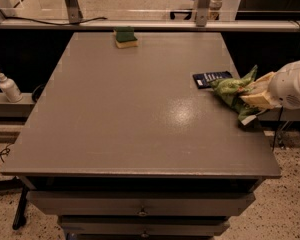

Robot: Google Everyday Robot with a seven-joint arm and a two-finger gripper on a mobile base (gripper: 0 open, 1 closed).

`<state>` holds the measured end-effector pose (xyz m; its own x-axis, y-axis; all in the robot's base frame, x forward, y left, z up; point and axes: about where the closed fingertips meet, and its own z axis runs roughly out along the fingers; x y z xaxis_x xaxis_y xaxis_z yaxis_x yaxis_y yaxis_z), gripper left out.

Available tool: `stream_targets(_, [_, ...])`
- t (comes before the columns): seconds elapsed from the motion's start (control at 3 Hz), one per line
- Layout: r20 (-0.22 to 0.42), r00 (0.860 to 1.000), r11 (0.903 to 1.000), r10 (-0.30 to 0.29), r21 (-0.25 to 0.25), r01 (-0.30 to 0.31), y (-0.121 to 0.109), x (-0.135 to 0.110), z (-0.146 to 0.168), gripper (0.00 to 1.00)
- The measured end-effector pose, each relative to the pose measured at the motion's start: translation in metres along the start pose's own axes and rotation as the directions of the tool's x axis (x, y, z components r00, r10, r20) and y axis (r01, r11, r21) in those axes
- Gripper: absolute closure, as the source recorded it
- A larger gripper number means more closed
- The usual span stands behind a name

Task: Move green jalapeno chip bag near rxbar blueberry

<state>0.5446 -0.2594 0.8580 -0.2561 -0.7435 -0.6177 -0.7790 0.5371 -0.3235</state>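
Gray tabletop (115, 129); the claw (254, 96) sat over its right edge, pinching the crumpled green jalapeno chip bag (231, 88). Bag's left end was just beside the rxbar blueberry (212, 78), contact unclear. Green-and-yellow sponge (125, 37) lay at the far edge

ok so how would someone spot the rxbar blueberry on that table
On the grey table, look to the right edge, where the gripper holds the green jalapeno chip bag. Just left of the bag lies the rxbar blueberry: small, flat, dark navy with white lines, unlike the crumpled green bag or the green-and-yellow sponge at the far edge.
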Motion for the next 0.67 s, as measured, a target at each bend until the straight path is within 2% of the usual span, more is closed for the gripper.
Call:
stream_targets(0.33, [0.001, 1.000, 0.9996, -0.004, -0.029, 0.004, 0.0018, 0.0009, 0.0037, 0.58])
stream_targets(0.67, [0.001, 1.000, 0.9995, -0.004, -0.030, 0.004, 0.0016, 0.0000, 0.0032, 0.35])
